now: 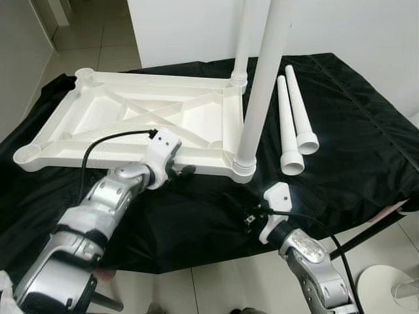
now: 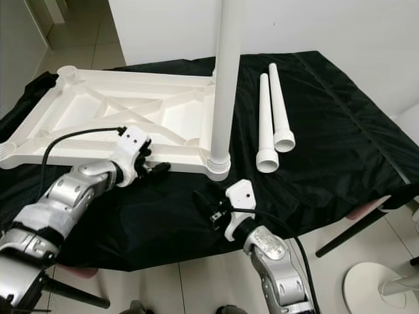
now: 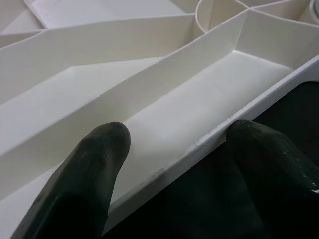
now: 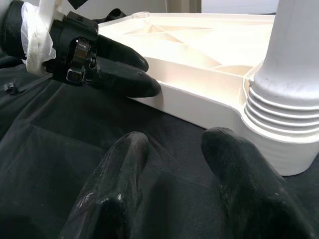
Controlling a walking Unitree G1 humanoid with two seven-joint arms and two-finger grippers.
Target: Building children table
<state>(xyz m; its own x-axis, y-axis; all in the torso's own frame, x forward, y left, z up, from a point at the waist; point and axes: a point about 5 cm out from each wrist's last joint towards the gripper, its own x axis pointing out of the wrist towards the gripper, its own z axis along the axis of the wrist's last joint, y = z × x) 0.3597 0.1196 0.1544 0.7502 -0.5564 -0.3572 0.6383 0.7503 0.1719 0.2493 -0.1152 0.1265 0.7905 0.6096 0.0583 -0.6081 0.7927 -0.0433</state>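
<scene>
Nearest my head camera, the right gripper (image 1: 237, 208) hovers low over the black cloth (image 1: 353, 131) just short of the tabletop's near corner; through its wrist camera I see its fingers (image 4: 114, 199) spread apart with nothing between them, aimed left of the ribbed socket (image 4: 279, 134) at that corner. My left gripper (image 1: 185, 171) is at the near long edge of the white upturned tabletop (image 1: 111, 111); from its wrist view the fingers (image 3: 89, 169) straddle the rim (image 3: 209, 142), one inside the tray-like underside and one outside over the cloth, and I cannot tell whether they actually pinch it. The tabletop lies underside up on the cloth-covered surface, its ribs showing. Two white legs stand upright in sockets on its right side, the near leg (image 1: 262, 85) at the front corner and the far leg (image 1: 242, 39) at the back corner. Two loose legs (image 1: 294, 121) lie side by side on the cloth just to the right.
</scene>
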